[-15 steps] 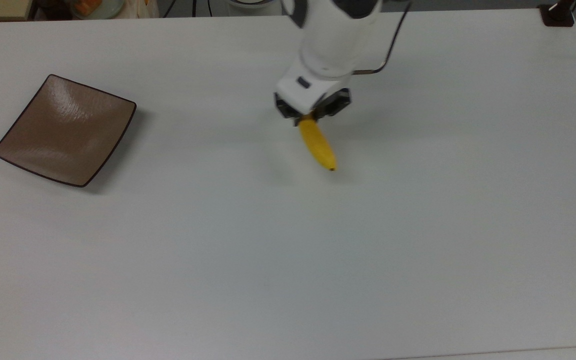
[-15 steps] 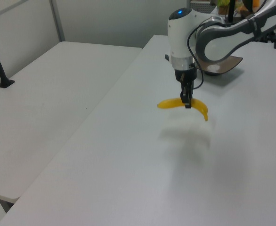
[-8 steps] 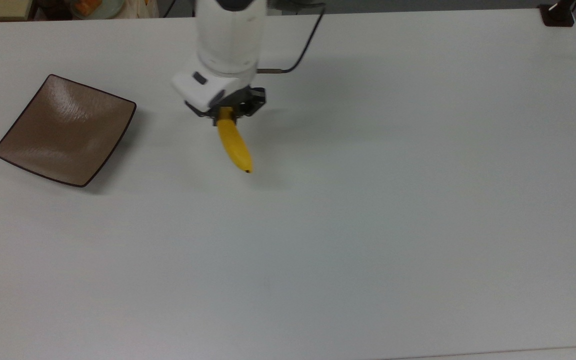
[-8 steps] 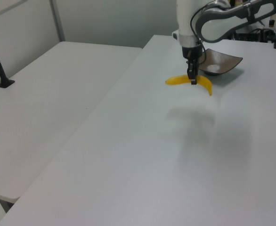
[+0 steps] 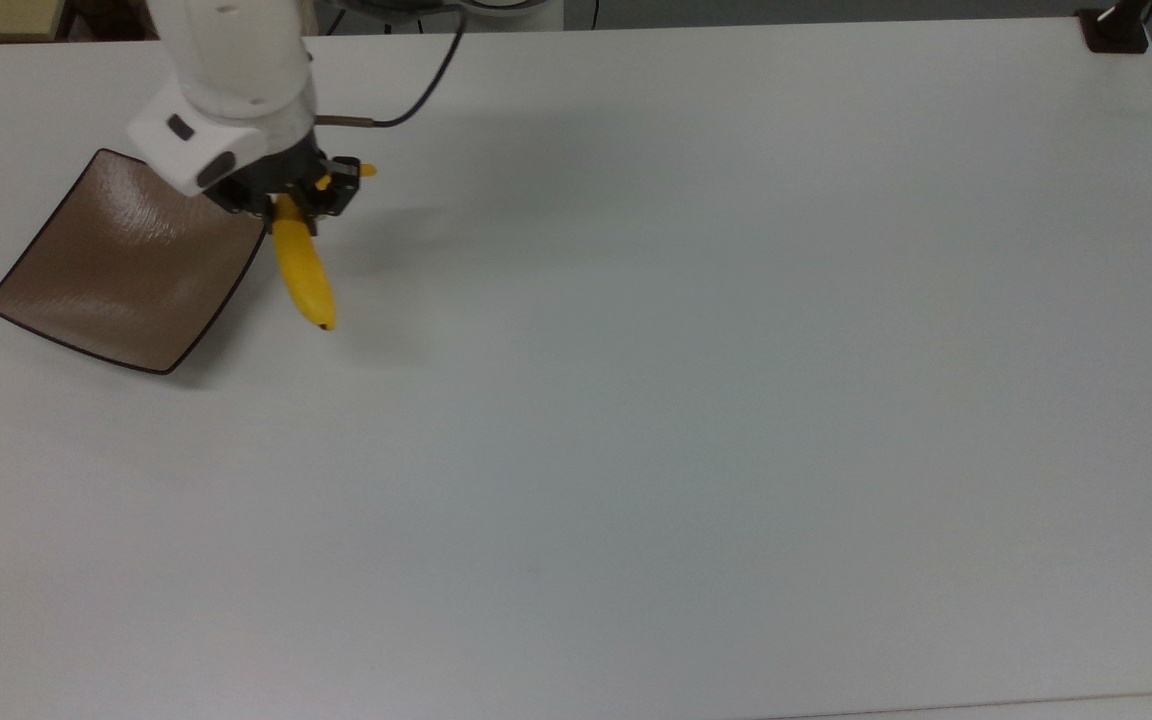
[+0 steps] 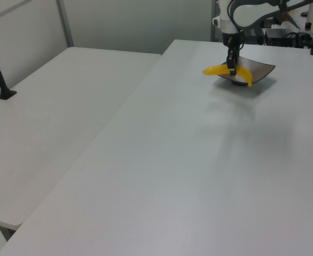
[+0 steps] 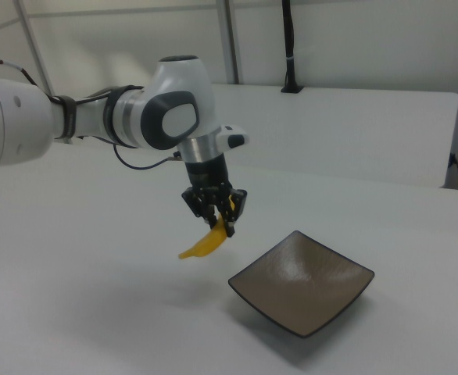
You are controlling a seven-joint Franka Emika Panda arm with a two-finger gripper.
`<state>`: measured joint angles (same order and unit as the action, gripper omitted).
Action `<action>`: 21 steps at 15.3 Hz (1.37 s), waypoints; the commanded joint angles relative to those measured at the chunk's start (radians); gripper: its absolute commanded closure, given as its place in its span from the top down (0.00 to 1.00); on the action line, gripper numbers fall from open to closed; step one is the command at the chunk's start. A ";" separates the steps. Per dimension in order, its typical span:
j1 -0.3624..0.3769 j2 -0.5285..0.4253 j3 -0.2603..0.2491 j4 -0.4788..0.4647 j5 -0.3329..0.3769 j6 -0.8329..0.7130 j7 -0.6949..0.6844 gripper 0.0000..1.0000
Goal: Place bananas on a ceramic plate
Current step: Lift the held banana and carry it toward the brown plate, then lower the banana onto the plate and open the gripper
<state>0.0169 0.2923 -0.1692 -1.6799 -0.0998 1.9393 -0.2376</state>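
Yellow banana hangs off the bench, clamped in the gripper near its middle, closer to the stem end. In the top view the fruit sits just beside the plate's right edge, dark tip pointing down the picture, stem poking out past the fingers on the far side. Brown ceramic plate lies flat on the bench at the top view's left, nothing on it. In the right view the banana hangs lifted, to the left of the plate and not yet over it; the gripper points straight down with jaws narrow, closed on the fruit. Left view shows the banana level, both ends drooping, in front of the plate.

Handling guess: light, smooth and glossy skin so likely a bit slippery. It looks stiff enough to hold its curve without sagging. A mid-body pinch across the narrow width is the sensible hold; it balances both ends, though the curve could let it swivel in the jaws. Too hard a squeeze might bruise it.

Plate is glazed ceramic, so probably brittle; set the fruit down low, don't drop it. Transport nearly done, release still to come.
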 commanded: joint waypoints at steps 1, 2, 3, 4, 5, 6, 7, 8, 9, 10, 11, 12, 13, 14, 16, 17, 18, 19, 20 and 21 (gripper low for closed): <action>-0.047 -0.012 -0.024 -0.020 0.035 0.066 -0.090 0.34; -0.063 -0.010 -0.024 -0.020 0.037 0.066 -0.109 0.34; -0.075 -0.007 -0.026 -0.020 0.037 0.067 -0.129 0.34; -0.090 -0.007 -0.026 -0.021 0.037 0.073 -0.149 0.34; -0.106 -0.005 -0.026 -0.021 0.037 0.082 -0.161 0.34; -0.121 -0.005 -0.029 -0.020 0.045 0.089 -0.175 0.35; -0.132 -0.005 -0.039 -0.020 0.060 0.095 -0.195 0.36; -0.133 -0.004 -0.050 -0.018 0.080 0.102 -0.221 0.41; -0.141 -0.004 -0.058 -0.020 0.100 0.111 -0.233 0.62; -0.147 -0.004 -0.059 -0.020 0.113 0.116 -0.233 1.00; -0.147 -0.004 -0.059 -0.020 0.114 0.116 -0.230 1.00; -0.147 -0.004 -0.059 -0.021 0.114 0.116 -0.226 1.00; -0.146 -0.005 -0.059 -0.021 0.114 0.112 -0.224 1.00; -0.143 -0.005 -0.059 -0.021 0.114 0.104 -0.223 1.00; -0.137 -0.008 -0.059 -0.021 0.114 0.095 -0.220 1.00; -0.132 -0.012 -0.058 -0.021 0.114 0.081 -0.220 1.00; -0.132 -0.018 -0.058 -0.020 0.115 0.052 -0.220 1.00; -0.126 -0.024 -0.055 -0.018 0.115 0.020 -0.220 1.00; -0.111 -0.028 -0.055 -0.017 0.117 -0.011 -0.216 1.00; -0.094 -0.036 -0.052 -0.017 0.117 -0.029 -0.197 1.00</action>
<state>-0.1199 0.2954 -0.2192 -1.6837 -0.0039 1.9840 -0.4470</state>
